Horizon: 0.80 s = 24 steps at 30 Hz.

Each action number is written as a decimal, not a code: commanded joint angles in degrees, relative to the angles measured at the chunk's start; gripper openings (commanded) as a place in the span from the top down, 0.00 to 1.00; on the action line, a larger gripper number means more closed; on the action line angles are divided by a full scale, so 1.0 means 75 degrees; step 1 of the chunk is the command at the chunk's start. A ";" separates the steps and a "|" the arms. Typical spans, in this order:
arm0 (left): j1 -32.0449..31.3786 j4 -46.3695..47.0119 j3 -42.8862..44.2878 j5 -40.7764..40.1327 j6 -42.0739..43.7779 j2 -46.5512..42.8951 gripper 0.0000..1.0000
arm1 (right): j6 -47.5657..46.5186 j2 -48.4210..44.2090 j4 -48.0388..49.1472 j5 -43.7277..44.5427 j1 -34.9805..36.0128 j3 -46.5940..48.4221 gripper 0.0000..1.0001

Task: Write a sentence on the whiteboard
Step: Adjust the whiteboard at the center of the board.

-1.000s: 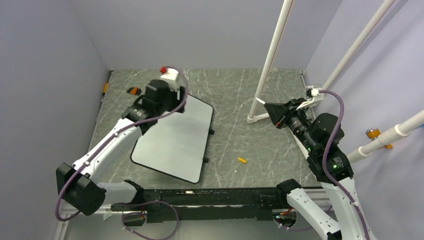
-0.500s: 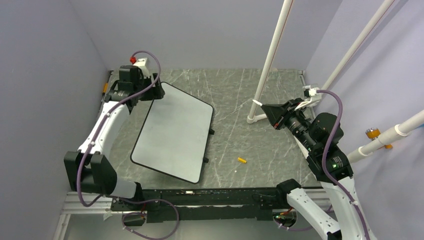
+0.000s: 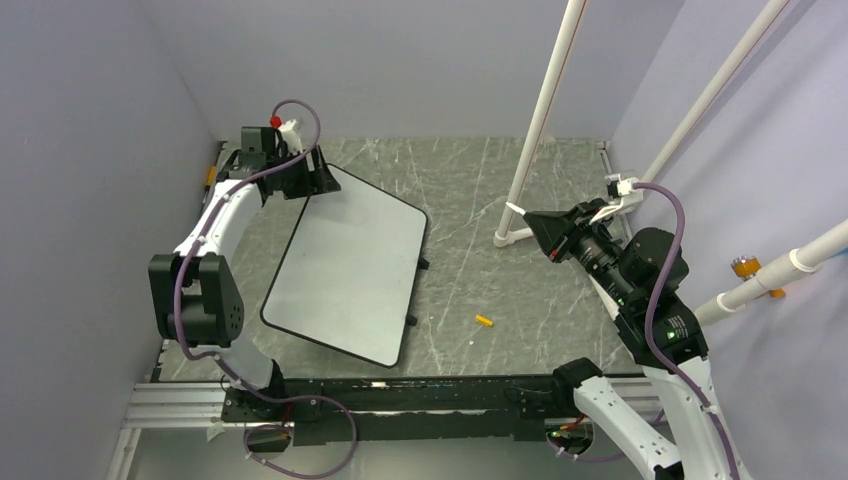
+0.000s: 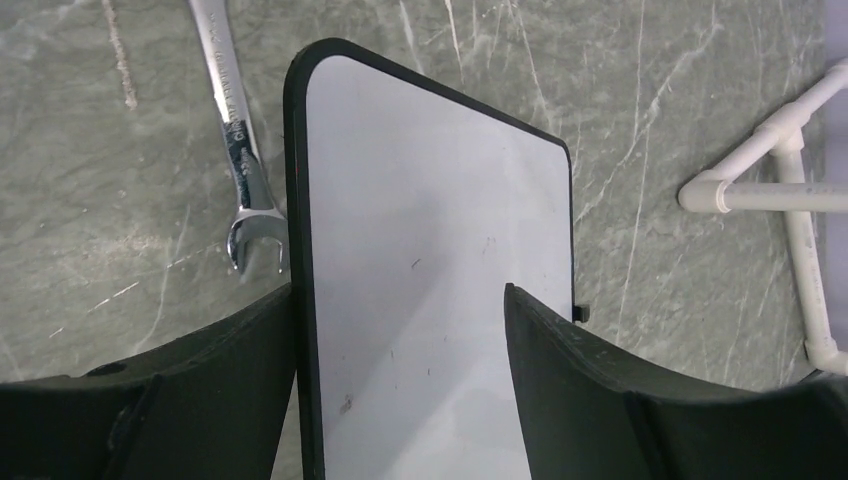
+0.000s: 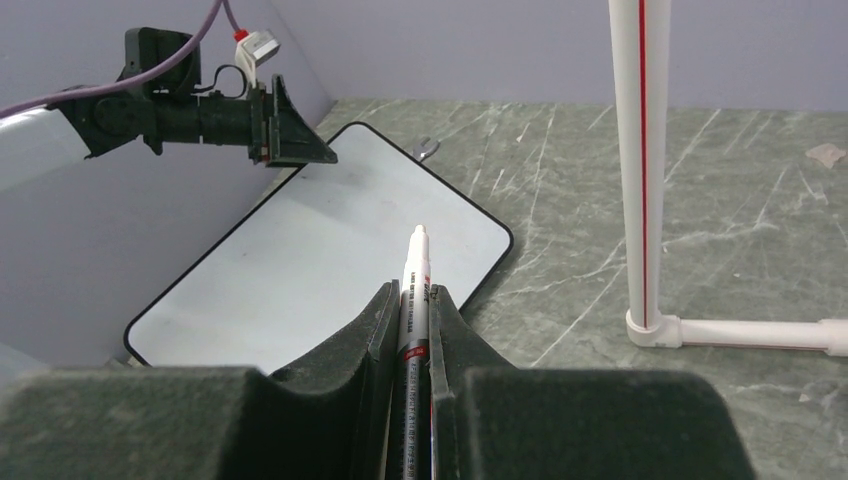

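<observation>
Whiteboard (image 3: 350, 265) unmoved; left gripper (image 3: 320, 183), open, has retreated to its far corner; right gripper (image 5: 414, 293) clamps marker (image 5: 416, 255).

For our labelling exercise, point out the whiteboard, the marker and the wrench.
whiteboard (image 3: 350, 270), top external view, middle of its white face.
marker (image 5: 413, 300), right wrist view, white barrel.
wrench (image 4: 237, 130), left wrist view, middle of its shank.

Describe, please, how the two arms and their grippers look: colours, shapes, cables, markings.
The left arm and right arm have white link covers with black joints. A purple cable loops along each. The left gripper and right gripper are broad, matte black wedges. A small green light shows on the right arm.
</observation>
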 commanded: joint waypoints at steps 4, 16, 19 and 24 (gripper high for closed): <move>-0.0365 -0.0102 0.1164 0.0988 0.0240 0.0705 0.26 | -0.0269 -0.0150 -0.0097 0.0231 -0.0015 0.0146 1.00; -0.1644 -0.0906 0.3294 0.1848 0.0993 0.2187 0.28 | -0.0386 -0.0284 -0.0277 0.0458 -0.0009 0.0147 1.00; -0.2051 -0.1185 0.3796 0.1998 0.1261 0.2546 0.27 | -0.0409 -0.0311 -0.0298 0.0483 -0.0021 0.0136 1.00; -0.2549 -0.1489 0.4526 0.2621 0.1538 0.2992 0.25 | -0.0432 -0.0305 -0.0336 0.0455 -0.0017 0.0146 1.00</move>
